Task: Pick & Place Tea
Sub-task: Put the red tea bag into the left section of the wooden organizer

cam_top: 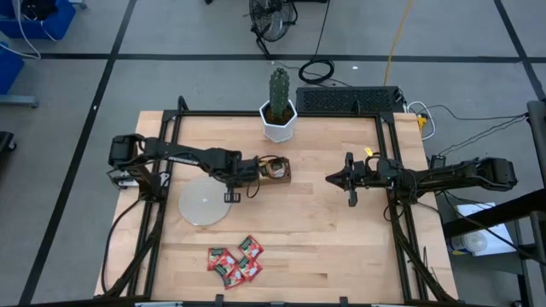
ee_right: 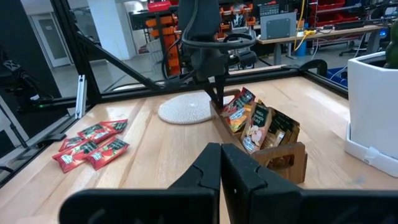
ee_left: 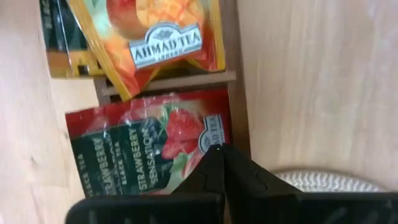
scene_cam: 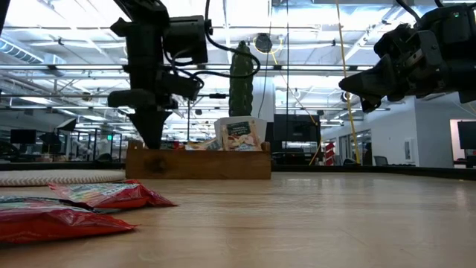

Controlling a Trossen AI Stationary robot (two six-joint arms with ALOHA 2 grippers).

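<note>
A brown wooden tray [cam_top: 277, 169] stands mid-table with tea sachets upright in its compartments: red strawberry ones [ee_left: 143, 143], orange ones [ee_left: 161, 31] and whitish ones [ee_right: 256, 127]. My left gripper [ee_left: 221, 155] points down, shut with nothing between its fingers, just above the red sachets at the tray's end nearest the pale disc [cam_top: 203, 203]. It also shows in the low view [scene_cam: 152, 141] and beyond my right gripper's fingers [ee_right: 218, 102]. Several loose red sachets [cam_top: 235, 258] lie flat near the table's near edge. My right gripper [cam_top: 331, 179] hangs shut at mid-right, pointing level toward the tray.
A white pot with a cactus [cam_top: 279, 115] stands at the far edge behind the tray. A black frame [cam_top: 175, 119] runs round the table. Bare wood [cam_top: 341, 230] lies between the tray, the loose sachets and the right arm.
</note>
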